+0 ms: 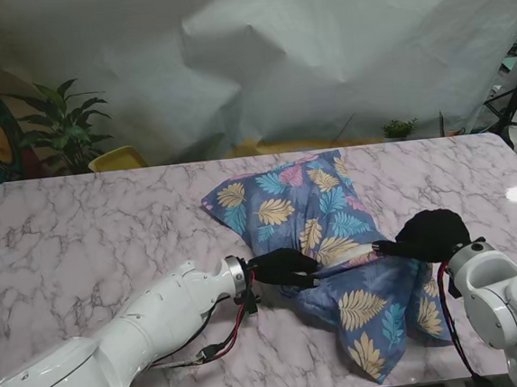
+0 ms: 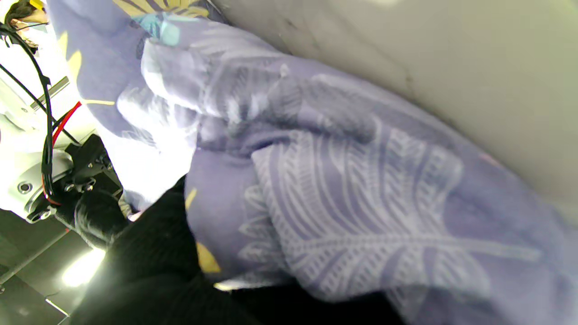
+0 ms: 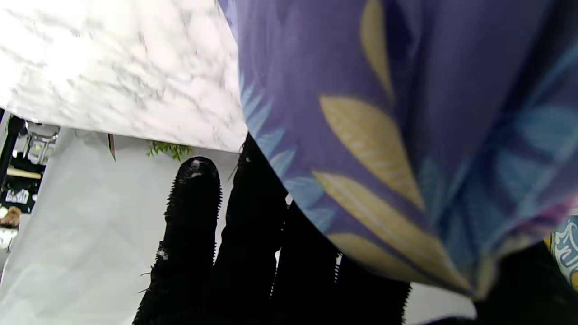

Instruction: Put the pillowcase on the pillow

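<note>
A blue pillowcase [image 1: 359,307] printed with yellow, teal and pink leaves covers most of the pillow [image 1: 282,200], which lies on the marble table [image 1: 90,235] running from the middle toward the near right. My left hand [image 1: 281,268], in a black glove, is shut on the pillowcase's open edge at the left side. On the right side my right hand [image 1: 429,233] pinches the same edge, fabric stretched between the two. The left wrist view shows bunched pale cloth [image 2: 343,194] against the glove [image 2: 149,271]. In the right wrist view the fabric [image 3: 406,135] drapes over black fingers [image 3: 253,234].
A potted plant [image 1: 63,129] and a yellow object [image 1: 118,158] stand beyond the table's far left edge. A smaller plant [image 1: 399,128] sits behind the far edge, and a tripod leg [image 1: 515,103] stands at the far right. Crumpled white backdrop fills the background.
</note>
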### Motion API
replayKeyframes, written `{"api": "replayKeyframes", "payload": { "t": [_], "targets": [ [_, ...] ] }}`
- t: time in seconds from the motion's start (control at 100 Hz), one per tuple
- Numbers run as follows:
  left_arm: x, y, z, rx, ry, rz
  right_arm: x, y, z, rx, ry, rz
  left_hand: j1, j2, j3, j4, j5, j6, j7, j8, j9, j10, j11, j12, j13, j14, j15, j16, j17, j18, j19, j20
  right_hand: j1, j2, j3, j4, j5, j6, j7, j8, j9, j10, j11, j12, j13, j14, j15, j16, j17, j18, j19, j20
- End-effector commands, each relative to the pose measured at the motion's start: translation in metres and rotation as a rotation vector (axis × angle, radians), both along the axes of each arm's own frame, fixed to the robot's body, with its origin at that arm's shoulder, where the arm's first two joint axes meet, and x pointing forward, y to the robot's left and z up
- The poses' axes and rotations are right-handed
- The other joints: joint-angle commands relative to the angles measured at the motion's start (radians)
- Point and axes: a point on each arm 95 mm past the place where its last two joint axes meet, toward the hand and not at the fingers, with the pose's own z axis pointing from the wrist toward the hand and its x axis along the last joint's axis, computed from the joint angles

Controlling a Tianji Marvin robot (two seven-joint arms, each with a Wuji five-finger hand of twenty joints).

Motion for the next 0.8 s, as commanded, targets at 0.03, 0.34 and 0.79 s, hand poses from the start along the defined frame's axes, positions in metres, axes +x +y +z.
{"api": "replayKeyframes", "payload": {
  "t": [0.03,0.34,0.79],
  "targets": [
    [-0.014,0.02,-0.03,0.09,0.059,-0.003,0.02,0.008,0.022,-0.028,-0.101,0.017,0.016,0.016,0.037,0.034,0.041,0.202,0.101,0.039,0.056,0.001,0.028,-0.016,0.065,0.122,0.062,0.028,0.028,0.125,0.044,-0.02,0.0,0.059,-0.01,0.028,0.089,0.069,0.14,0.009,0.035,0.005,0.005,-0.002,0.037,0.014,0.017,0.015,0.011,0.015,0.023,-0.003],
    [-0.017,0.018,-0.027,0.059,0.063,-0.008,0.08,0.039,0.014,-0.026,-0.192,0.093,0.005,0.031,0.031,0.037,0.039,0.191,0.102,0.043,0.053,0.001,0.03,-0.021,0.063,0.121,0.066,0.028,0.02,0.127,0.033,-0.024,0.077,0.012,-0.048,0.026,0.021,-0.024,-0.074,-0.076,-0.101,-0.017,-0.024,-0.011,-0.035,-0.016,-0.071,-0.017,-0.012,0.008,-0.003,-0.04],
    [-0.025,0.025,-0.006,-0.034,0.053,0.074,0.108,0.043,-0.04,-0.121,0.059,0.175,0.058,0.155,-0.182,-0.016,0.001,0.076,-0.01,0.041,-0.005,0.028,0.005,-0.124,0.024,0.129,0.027,0.018,-0.018,0.173,0.019,-0.017,0.13,-0.124,0.049,0.028,-0.416,-0.093,-0.193,-0.123,-0.312,-0.031,-0.075,-0.081,-0.167,-0.061,-0.202,-0.128,-0.097,0.003,-0.049,-0.076]
  ]
}}
